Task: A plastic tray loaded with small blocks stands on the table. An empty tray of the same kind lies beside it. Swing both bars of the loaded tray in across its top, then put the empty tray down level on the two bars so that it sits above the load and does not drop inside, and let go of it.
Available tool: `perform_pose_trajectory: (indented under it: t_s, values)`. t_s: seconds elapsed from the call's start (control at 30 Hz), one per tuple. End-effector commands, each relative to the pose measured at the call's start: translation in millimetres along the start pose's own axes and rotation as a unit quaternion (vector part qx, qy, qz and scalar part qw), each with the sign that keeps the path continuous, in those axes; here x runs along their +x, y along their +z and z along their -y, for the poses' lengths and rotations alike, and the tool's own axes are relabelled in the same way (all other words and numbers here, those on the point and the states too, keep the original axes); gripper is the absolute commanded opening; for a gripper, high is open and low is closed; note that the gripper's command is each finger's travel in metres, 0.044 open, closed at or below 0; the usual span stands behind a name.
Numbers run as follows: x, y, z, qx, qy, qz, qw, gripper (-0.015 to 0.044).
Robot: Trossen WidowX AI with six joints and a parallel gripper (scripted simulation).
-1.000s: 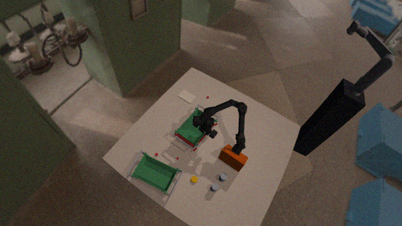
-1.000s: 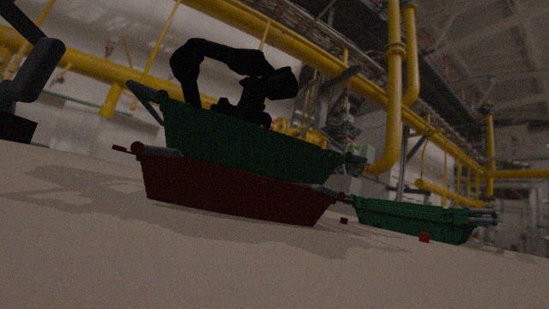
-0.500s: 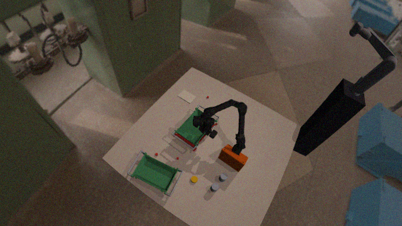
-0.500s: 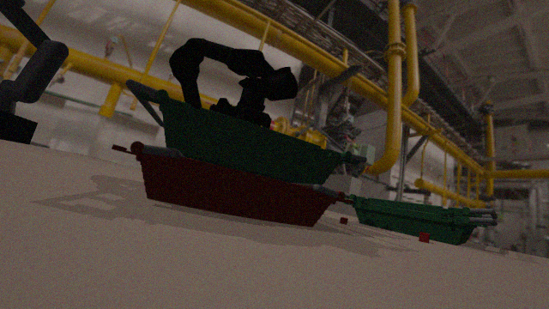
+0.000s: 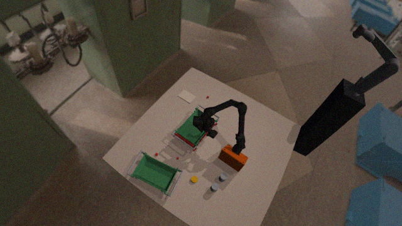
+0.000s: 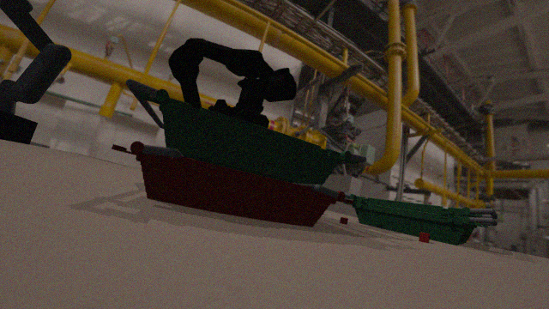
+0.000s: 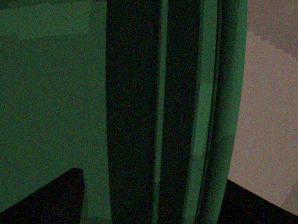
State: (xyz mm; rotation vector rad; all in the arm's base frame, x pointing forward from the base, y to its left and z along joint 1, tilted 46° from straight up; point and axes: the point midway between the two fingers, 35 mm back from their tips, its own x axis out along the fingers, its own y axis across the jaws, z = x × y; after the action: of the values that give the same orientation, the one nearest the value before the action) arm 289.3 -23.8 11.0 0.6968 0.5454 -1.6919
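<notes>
A red tray (image 5: 185, 140) (image 6: 232, 189) stands on the table. Its grey bars (image 6: 162, 150) lie in across its ends. A green tray (image 5: 190, 130) (image 6: 240, 143) (image 7: 45, 100) sits above it, on the bars and roughly parallel to its rim, with its own bars swung outward. The load inside the red tray is hidden. My gripper (image 6: 240, 113) (image 7: 141, 180) is open, its fingers apart on either side of the green tray's side wall. In the wrist view gaps show between the wall and at least the left finger.
Another green tray (image 5: 154, 173) (image 6: 412, 220) stands nearby. Around are small red blocks (image 5: 156, 154) (image 6: 424, 237), a yellow disc (image 5: 194, 179), grey cylinders (image 5: 215, 187), an orange box (image 5: 232, 158) beside my base, and a white card (image 5: 186, 96). A second arm (image 5: 374, 75) stands off the table.
</notes>
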Motion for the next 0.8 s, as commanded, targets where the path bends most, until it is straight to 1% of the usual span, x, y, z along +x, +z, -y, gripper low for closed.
perform_pose_trajectory:
  t_s: [0.0, 0.33, 0.6, 0.77]
  values:
    - [-0.1, -0.1, 0.4, 0.002, -0.001, -0.001, 1.000, 0.0293]
    - [-0.1, -0.1, 0.4, 0.002, -0.001, -0.001, 1.000, 0.0440]
    - [-2.7, -0.3, -0.5, 0.000, 0.000, 0.000, 1.000, 0.0440]
    - [-23.5, -1.8, -3.6, -0.004, 0.002, -0.002, 1.000, 0.0440]
